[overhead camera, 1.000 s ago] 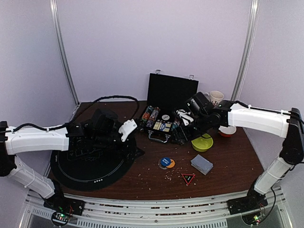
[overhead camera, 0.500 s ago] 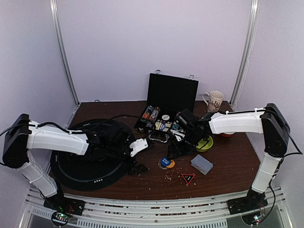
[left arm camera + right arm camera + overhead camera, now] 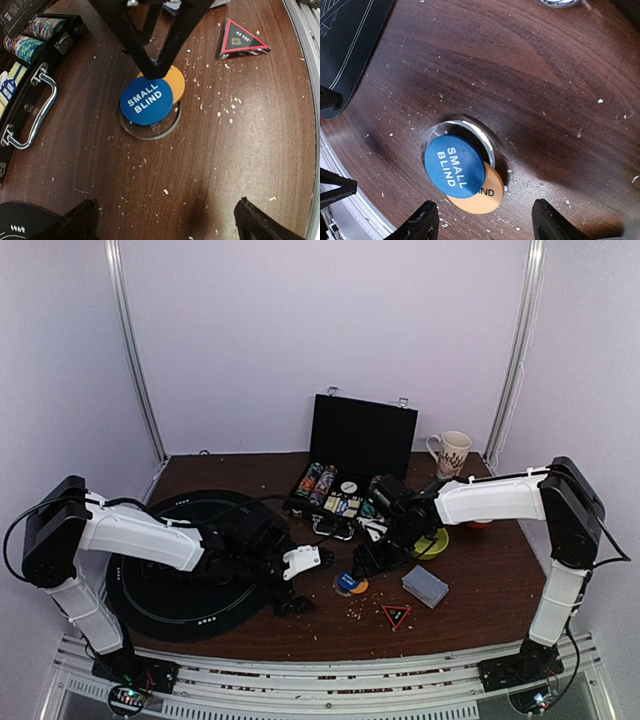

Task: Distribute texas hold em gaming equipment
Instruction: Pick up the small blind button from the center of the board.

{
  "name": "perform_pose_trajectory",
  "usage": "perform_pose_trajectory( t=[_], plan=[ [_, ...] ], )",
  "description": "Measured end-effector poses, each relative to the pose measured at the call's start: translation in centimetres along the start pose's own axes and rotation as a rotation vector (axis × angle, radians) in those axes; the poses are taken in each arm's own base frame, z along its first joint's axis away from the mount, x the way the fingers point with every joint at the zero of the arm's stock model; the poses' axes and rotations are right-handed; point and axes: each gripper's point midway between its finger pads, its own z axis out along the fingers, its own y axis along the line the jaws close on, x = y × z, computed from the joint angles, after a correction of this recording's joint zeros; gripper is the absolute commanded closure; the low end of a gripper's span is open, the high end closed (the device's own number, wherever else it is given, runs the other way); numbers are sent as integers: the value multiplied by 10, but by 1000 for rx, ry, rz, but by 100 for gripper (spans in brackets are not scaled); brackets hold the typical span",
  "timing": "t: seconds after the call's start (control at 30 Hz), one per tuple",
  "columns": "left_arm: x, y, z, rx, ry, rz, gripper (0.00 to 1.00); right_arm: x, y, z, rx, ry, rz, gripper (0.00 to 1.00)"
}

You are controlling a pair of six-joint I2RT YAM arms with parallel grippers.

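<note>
Grippers first: how do they stand?

— Right gripper [image 3: 485, 220] has its jaws apart, gripping nothing, over a round blue "SMALL BLIND" disc [image 3: 454, 166]. That disc overlaps a round orange disc [image 3: 480, 197] and a clear round disc [image 3: 470, 129]. Left gripper [image 3: 167, 220] is spread wide, empty, close by.

— And around them?

— Brown wooden table [image 3: 240, 150]. An open black chip case [image 3: 360, 435] stands behind and a grey-blue card deck [image 3: 424, 585] lies to the right.

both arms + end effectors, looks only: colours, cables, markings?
Same build on both: white link shells, black joint housings. The left arm and the right arm each carry a thin black cable along them. The left end effector and the right end effector have black angular fingers; the left one's body has a white cover. No readable markings.
</note>
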Motion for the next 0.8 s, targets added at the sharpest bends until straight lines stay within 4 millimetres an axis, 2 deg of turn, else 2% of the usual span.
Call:
perform_pose_trajectory(
  t=[0.2,0.3,0.43,0.57,0.8],
  plan=[
    [-6,3,5,-7,-21,26,2,-2,-7,3,80,-22,-23,21],
    [-7,2,2,-5,-29,41,2,0,1,5,131,-35,-83,20],
    [-8,-3,-14,-1,-60,64,2,-2,14,3,179,-61,-147,21],
    [-16,-4,-26,-10,-94,84,2,-7,15,1,213,-87,-165,25],
    [-15,-3,-26,-18,-89,87,2,-13,22,9,231,-98,-177,25]
  ],
)
